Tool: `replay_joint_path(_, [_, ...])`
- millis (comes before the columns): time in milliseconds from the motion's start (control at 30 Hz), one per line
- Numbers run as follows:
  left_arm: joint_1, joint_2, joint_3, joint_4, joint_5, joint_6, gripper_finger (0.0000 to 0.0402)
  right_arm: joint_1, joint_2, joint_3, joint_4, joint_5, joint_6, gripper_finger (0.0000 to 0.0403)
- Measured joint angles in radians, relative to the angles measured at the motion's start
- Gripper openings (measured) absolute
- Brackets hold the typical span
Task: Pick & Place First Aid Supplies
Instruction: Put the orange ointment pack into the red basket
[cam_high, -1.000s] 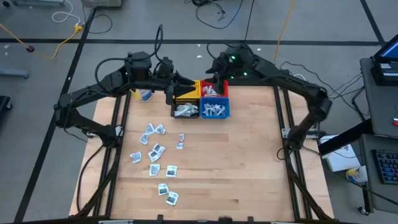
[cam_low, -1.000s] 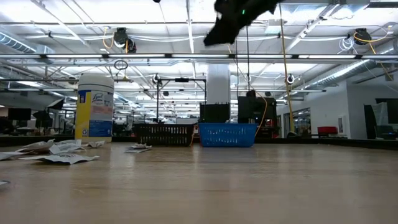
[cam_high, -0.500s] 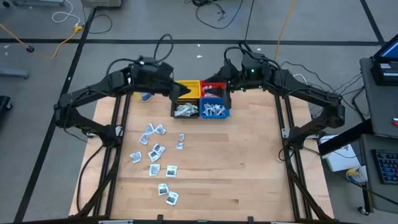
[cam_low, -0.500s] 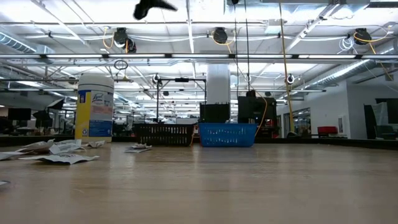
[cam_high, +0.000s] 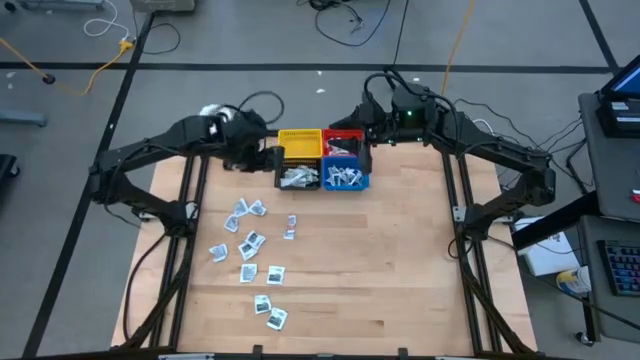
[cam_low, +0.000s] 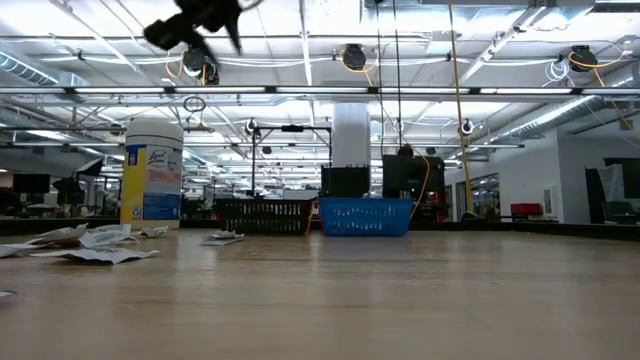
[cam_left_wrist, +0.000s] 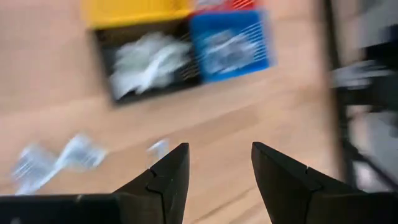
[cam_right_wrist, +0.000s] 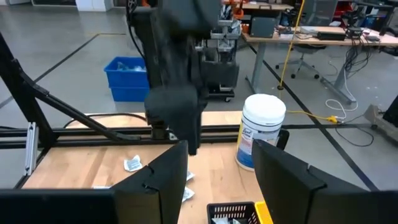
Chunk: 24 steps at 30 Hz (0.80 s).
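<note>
Several first aid supplies (cam_high: 250, 242), small white packets, lie loose on the wooden table's left half; more fill the black bin (cam_high: 298, 177) and the blue bin (cam_high: 346, 177). My left gripper (cam_high: 257, 156) hangs open just left of the bins, tipped down toward the table, with nothing between its fingers (cam_left_wrist: 217, 146). My right gripper (cam_high: 366, 131) is open and empty (cam_right_wrist: 217, 146), held high at the far side by the red bin (cam_high: 343, 141), pointing almost level toward the left arm (cam_right_wrist: 177, 81).
A yellow bin (cam_high: 300, 142) completes the square of four bins at the table's far middle. A white-lidded round jar (cam_right_wrist: 262, 130) stands at the far left, beyond the left arm. Bare wood (cam_high: 400, 260) takes up the table's right and near parts.
My left gripper has gone from over the yellow bin toward the table's left edge and down, rolling and tipping from near level to point down at the table. My right gripper has drawn back toward the table's right edge and risen, then kept still.
</note>
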<state>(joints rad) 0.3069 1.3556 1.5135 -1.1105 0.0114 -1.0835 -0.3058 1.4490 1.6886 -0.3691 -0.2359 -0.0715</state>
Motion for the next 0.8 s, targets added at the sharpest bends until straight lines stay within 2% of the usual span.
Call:
replay_joint_path(100, [-0.030,0.051,-0.001,-0.145,-0.035,-0.049,0.0177,0.000,0.000,0.000,-0.001,0.000,0.000,0.0174])
replay_joint_path(200, [-0.060,0.118,-0.002,-0.197,-0.038,-0.079,0.0177,0.000,-0.005,0.000,-0.002,-0.001,0.000,0.0174])
replay_joint_path(800, [-0.166,0.459,-0.002,-0.143,-0.039,-0.277,0.0177,0.007,-0.116,0.001,-0.007,-0.005,-0.104,0.0173])
